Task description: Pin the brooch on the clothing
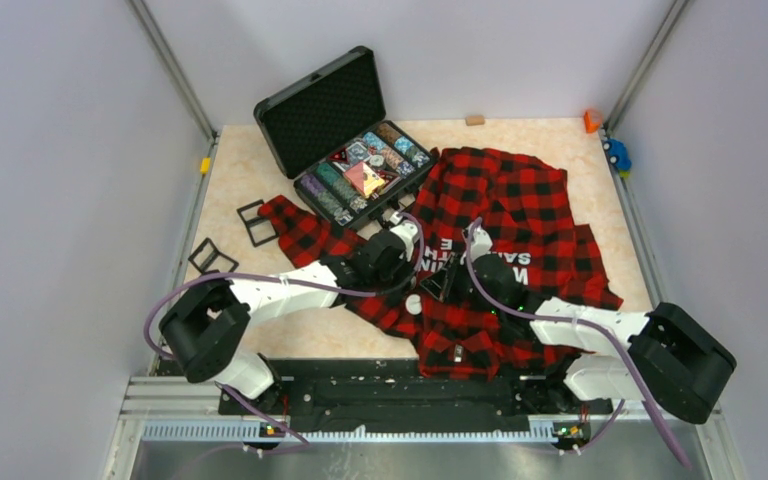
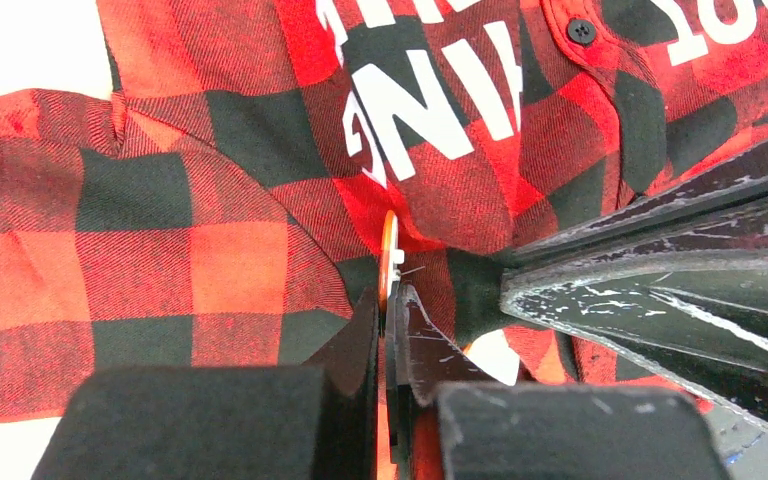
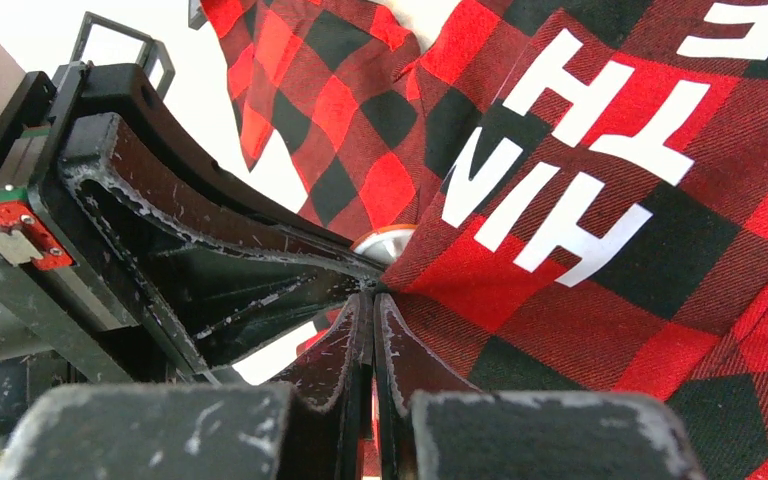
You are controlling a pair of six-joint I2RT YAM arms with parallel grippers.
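Mid-pin, with left gripper [image 2: 385, 312] clamped on the brooch [image 2: 390, 250] edge-on against the shirt [image 1: 520, 210] and right gripper [image 3: 372, 300] pinched on a fabric fold beside it (pin through cloth? can't tell), fastening and release left to do.

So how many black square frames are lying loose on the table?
2. One black frame lies at the sleeve end of the shirt, near the open case; the other frame sits nearer the left edge of the table. The shirt may hide more.
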